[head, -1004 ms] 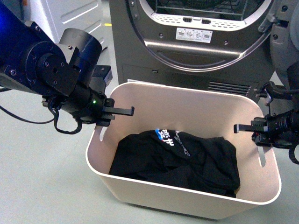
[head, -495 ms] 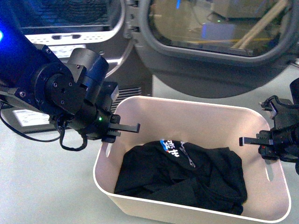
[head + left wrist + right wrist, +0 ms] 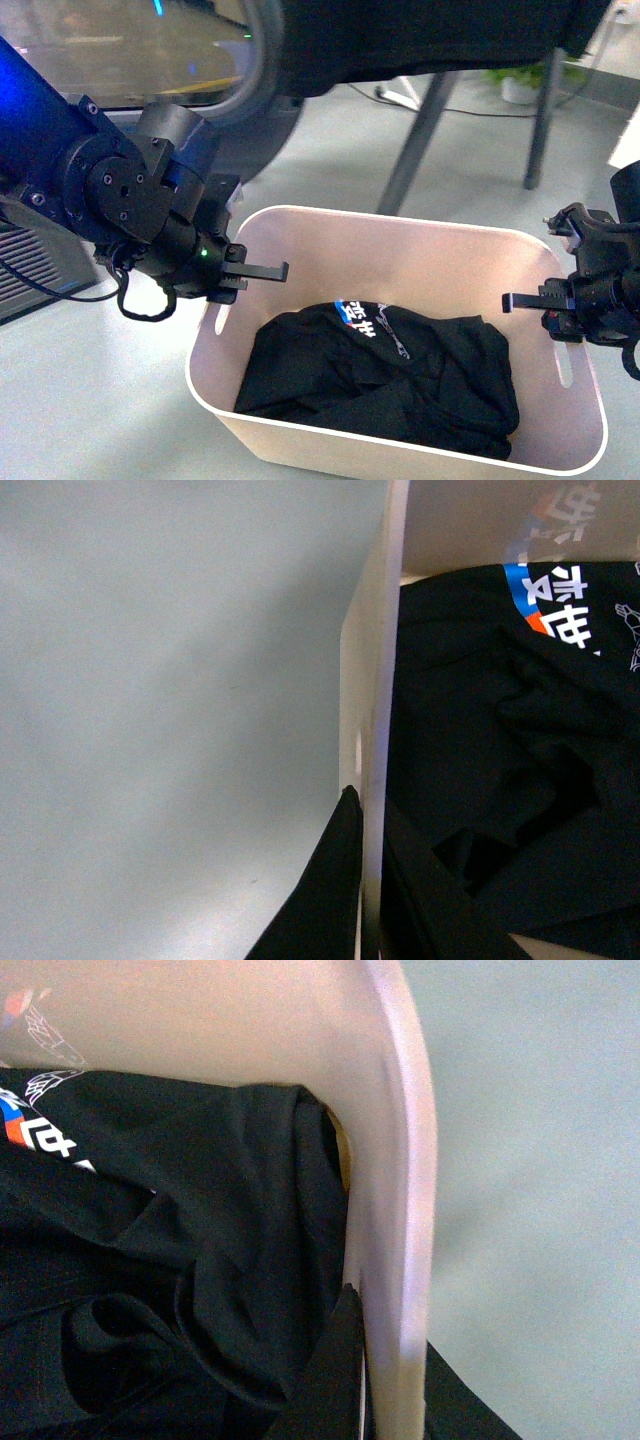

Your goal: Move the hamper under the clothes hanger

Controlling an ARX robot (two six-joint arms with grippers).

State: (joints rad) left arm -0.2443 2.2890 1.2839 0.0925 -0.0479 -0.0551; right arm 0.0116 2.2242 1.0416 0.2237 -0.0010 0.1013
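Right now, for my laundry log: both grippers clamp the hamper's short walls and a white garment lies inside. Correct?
Not quite: the garment is black, with a blue and white print, as the front view shows. The left gripper and the right gripper do clamp the short walls of the hamper.

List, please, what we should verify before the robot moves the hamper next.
1. Left gripper on hamper wall: ok, fingers straddle it in the left wrist view.
2. Right gripper on the opposite wall: ok, clamped likewise.
3. Black clothes inside hamper: ok, nothing over the rim.
4. Hamper under rack: not ok, rack legs stand beyond its far rim.
5. Floor between hamper and rack legs: ok, nothing seen lying there.
6. Left arm clearance from dryer door: cannot tell.
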